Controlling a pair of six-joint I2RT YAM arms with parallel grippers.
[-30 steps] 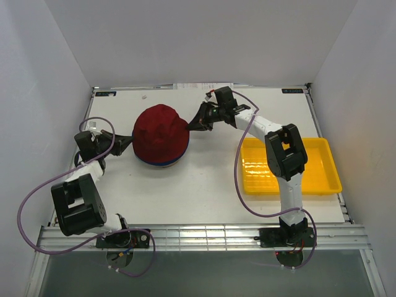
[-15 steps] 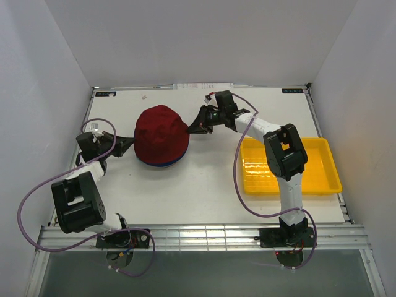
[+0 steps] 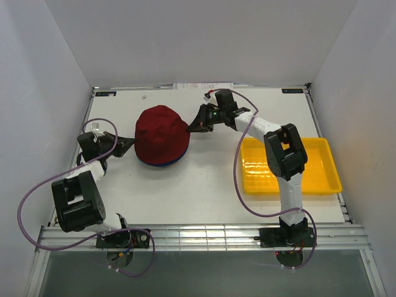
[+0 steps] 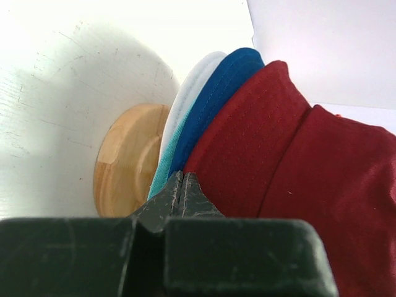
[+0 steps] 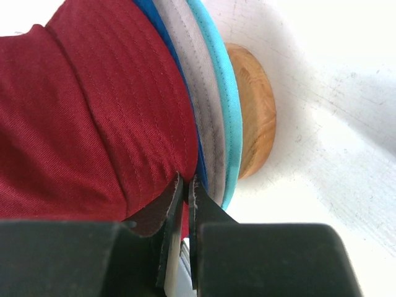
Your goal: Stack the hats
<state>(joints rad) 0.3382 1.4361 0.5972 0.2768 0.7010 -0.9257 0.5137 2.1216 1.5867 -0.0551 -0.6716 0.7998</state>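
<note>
**Jaws pressed together on both sides**

Tips of the left gripper (image 4: 181,185) meet with no gap. They sit at the brim edge of the dark red fabric bucket hat (image 4: 297,161), where it overlaps the brims beneath. Whether any cloth is nipped between them cannot be told. The right gripper (image 5: 187,185) shows only a thin slit between its fingers, with the tips at the same brim on the opposite side. A pinch cannot be confirmed there either.

The dark red hat is topmost, its crown domed and lightly creased, its brim turned down. Under it, layered brim edges show: the royal blue fabric hat (image 4: 216,86), the pale grey fabric hat (image 5: 192,74) and the teal fabric hat (image 5: 219,80). All four sit over the round wooden stand (image 4: 124,161), which stands left of centre on the white table (image 3: 204,185). The yellow plastic tray (image 3: 318,164) lies well apart to the right.
</note>
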